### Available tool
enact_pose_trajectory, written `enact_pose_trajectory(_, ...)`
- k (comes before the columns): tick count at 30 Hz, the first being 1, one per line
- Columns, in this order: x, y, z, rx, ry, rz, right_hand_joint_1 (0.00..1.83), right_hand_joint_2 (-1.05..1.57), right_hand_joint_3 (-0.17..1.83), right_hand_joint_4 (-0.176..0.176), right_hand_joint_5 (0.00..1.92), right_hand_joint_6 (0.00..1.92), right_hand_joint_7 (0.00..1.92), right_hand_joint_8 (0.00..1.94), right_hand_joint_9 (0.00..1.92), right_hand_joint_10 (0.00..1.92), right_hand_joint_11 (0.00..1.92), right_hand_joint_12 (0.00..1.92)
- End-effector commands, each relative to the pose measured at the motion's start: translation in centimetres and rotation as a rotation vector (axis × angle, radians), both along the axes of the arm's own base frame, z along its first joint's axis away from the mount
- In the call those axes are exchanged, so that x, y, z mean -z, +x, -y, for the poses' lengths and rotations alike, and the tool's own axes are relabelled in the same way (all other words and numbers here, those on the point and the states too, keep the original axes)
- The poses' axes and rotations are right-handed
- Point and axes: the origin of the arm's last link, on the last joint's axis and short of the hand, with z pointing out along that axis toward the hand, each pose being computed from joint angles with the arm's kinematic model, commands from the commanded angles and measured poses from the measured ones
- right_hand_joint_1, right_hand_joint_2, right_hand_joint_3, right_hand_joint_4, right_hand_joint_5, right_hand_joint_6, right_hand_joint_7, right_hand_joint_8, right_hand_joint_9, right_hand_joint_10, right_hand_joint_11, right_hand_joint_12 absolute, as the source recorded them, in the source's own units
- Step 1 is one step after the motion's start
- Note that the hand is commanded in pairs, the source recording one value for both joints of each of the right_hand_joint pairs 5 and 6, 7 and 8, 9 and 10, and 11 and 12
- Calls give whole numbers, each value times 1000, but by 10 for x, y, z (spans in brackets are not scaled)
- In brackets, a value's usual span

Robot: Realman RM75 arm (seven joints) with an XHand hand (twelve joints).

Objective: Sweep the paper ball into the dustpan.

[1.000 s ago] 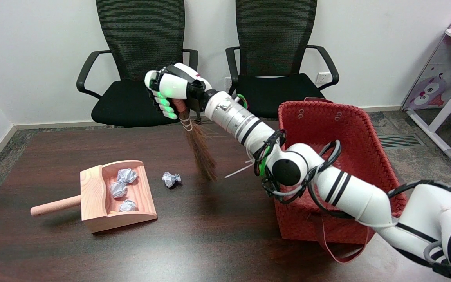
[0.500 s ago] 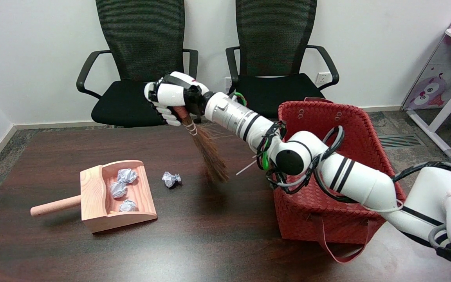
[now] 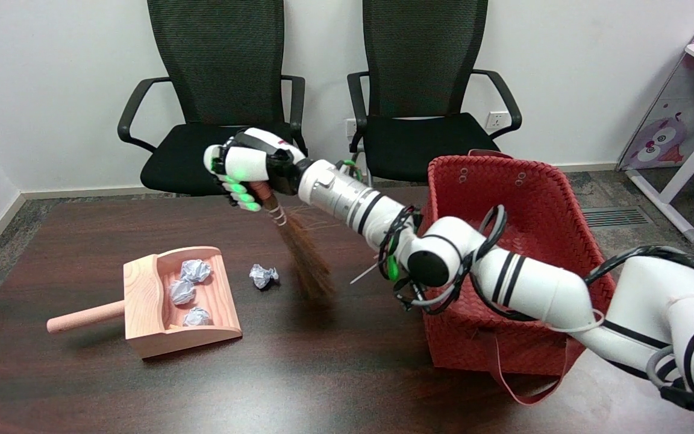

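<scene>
Now the robot hand [image 3: 241,170], upper centre, grips a small broom [image 3: 302,256] whose bristles hang just right of the loose paper ball [image 3: 263,276]. Left of it, the dustpan [image 3: 142,301] on the table [image 3: 323,374] holds three more.

Right hand [image 3: 243,172]: shifted toward frame left and slightly lower than half a second ago, after first dropping a little from its place one second ago; arm elbow also drawn left.

Broom [image 3: 306,262]: carried along in the grip; bristle tips now lower and further left, nearer the loose paper ball [image 3: 263,275] at frame centre-left, though apart from it. Bristles blurred in the present view.
</scene>
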Motion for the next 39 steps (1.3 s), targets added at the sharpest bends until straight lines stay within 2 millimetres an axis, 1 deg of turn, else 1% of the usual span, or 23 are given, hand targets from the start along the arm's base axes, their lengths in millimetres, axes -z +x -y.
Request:
enact_pose_trajectory(1, 56, -11, -12, 2, 87, 177, 833, 1046, 1833, -5, 1920, 1920, 1920, 1920, 1920, 1920, 1920, 1920)
enact_pose_trajectory(4, 65, -17, -15, 12, 97, 199, 821, 1043, 1833, -5, 1920, 1920, 1920, 1920, 1920, 1920, 1920, 1920)
enact_pose_trajectory(7, 69, -30, -15, 45, 109, 174, 817, 1084, 1833, -4, 1920, 1920, 1920, 1920, 1920, 1920, 1920, 1920)
enact_pose_trajectory(11, 73, -38, -14, 52, 116, 157, 820, 1101, 1833, -3, 1920, 1920, 1920, 1920, 1920, 1920, 1920, 1920)
enact_pose_trajectory(14, 66, -35, -8, 37, 92, 163, 820, 1109, 1833, -4, 1920, 1920, 1920, 1920, 1920, 1920, 1920, 1920)
enact_pose_trajectory(16, 62, -28, -4, 17, 84, 161, 824, 1215, 1833, -3, 1920, 1920, 1920, 1920, 1920, 1920, 1920, 1920)
enact_pose_trajectory(19, 60, -20, -1, 11, 85, 178, 828, 1333, 1733, -1, 1920, 1920, 1920, 1920, 1920, 1920, 1920, 1920)
enact_pose_trajectory(24, 57, -7, 3, 7, 85, 240, 831, 1352, 1709, -2, 1920, 1920, 1920, 1920, 1920, 1920, 1920, 1920)
enact_pose_trajectory(29, 55, -1, 7, 18, 84, 277, 838, 1322, 1743, -3, 1920, 1920, 1920, 1920, 1920, 1920, 1920, 1920)
enact_pose_trajectory(32, 53, -6, 10, 97, 92, 374, 839, 1238, 1823, -4, 1920, 1920, 1920, 1920, 1920, 1920, 1920, 1920)
enact_pose_trajectory(34, 53, -6, 10, 153, 105, 490, 838, 1150, 1833, -5, 1920, 1920, 1920, 1920, 1920, 1920, 1920, 1920)
enact_pose_trajectory(36, 48, -6, 12, 215, 117, 651, 837, 1058, 1833, -6, 1920, 1920, 1920, 1920, 1920, 1920, 1920, 1920)
enact_pose_trajectory(39, 44, -4, 11, 267, 156, 832, 832, 1025, 1833, -4, 1920, 1920, 1920, 1920, 1920, 1920, 1920, 1920)
